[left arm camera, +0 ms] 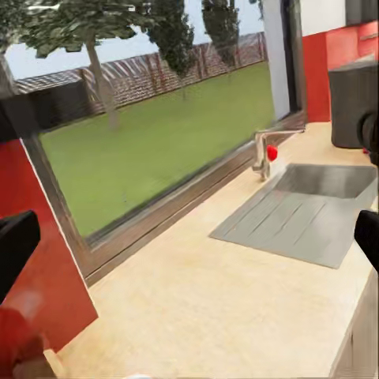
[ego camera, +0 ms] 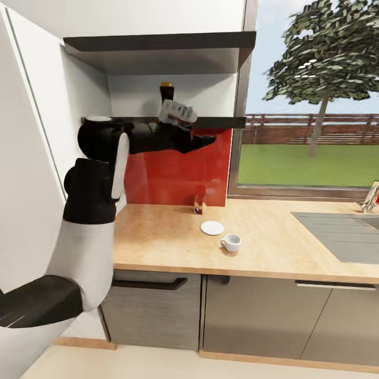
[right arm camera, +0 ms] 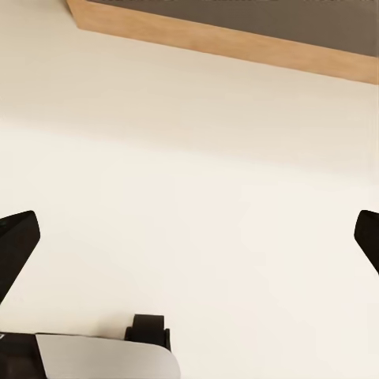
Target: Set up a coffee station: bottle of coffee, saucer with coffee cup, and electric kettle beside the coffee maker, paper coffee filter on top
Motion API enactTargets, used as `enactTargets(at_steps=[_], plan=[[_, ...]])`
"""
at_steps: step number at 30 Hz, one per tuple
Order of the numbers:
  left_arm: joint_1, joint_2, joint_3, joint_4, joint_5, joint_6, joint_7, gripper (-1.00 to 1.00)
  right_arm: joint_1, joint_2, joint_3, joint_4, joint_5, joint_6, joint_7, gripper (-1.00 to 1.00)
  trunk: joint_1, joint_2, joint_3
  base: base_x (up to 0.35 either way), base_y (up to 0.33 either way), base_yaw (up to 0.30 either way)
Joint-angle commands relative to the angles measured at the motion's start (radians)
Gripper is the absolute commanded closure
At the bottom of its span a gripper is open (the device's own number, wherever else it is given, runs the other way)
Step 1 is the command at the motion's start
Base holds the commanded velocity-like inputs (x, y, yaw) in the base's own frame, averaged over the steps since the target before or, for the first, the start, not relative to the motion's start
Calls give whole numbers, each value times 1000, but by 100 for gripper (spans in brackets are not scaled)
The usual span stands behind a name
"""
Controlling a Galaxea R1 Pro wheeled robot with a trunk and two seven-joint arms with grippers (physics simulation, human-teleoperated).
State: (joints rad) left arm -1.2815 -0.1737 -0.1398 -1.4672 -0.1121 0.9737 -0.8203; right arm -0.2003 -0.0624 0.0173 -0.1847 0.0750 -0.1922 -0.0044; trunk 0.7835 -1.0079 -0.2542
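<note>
Reaching up toward the kitchen shelf, the left arm stretches from the near left of the head view to the shelf's front edge, its left gripper ending just below that edge, in front of the red backsplash. In the left wrist view the two dark fingertips stand wide apart at opposite edges of the picture with nothing between them, so the tool is released and holds nothing. Between them that view looks along the countertop toward the sink, the tap and the window.

The bottle of coffee stands on the shelf, dark with a tan cap, just behind and above the white wrist section of the left arm; whether the arm touches it cannot be told. The gripper's tips are to the right of the bottle and lower, not around it.

Down on the countertop, the saucer lies near the backsplash, and the coffee cup stands just beside it, nearer and to the right, apart from it and not on it. A small object stands against the backsplash just beyond the saucer; it is too blurred to identify.

The right gripper hangs over pale floor, fingertips spread wide at both edges of its wrist view, empty, with a wooden plinth edge on the far side.
</note>
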Motion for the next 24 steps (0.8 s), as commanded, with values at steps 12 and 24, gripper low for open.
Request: enactTargets(at_steps=[12, 24], plan=[[-556, -1, 122, 478, 2, 10, 474, -100, -1, -1, 1, 1, 8, -3, -1, -100, 0, -1, -2, 0, 0, 0], [-587, -1, 135, 567, 2, 6, 742, -100, -1, -2, 3, 73, 37, 0, 0, -100, 0, -1, -2, 0, 0, 0]])
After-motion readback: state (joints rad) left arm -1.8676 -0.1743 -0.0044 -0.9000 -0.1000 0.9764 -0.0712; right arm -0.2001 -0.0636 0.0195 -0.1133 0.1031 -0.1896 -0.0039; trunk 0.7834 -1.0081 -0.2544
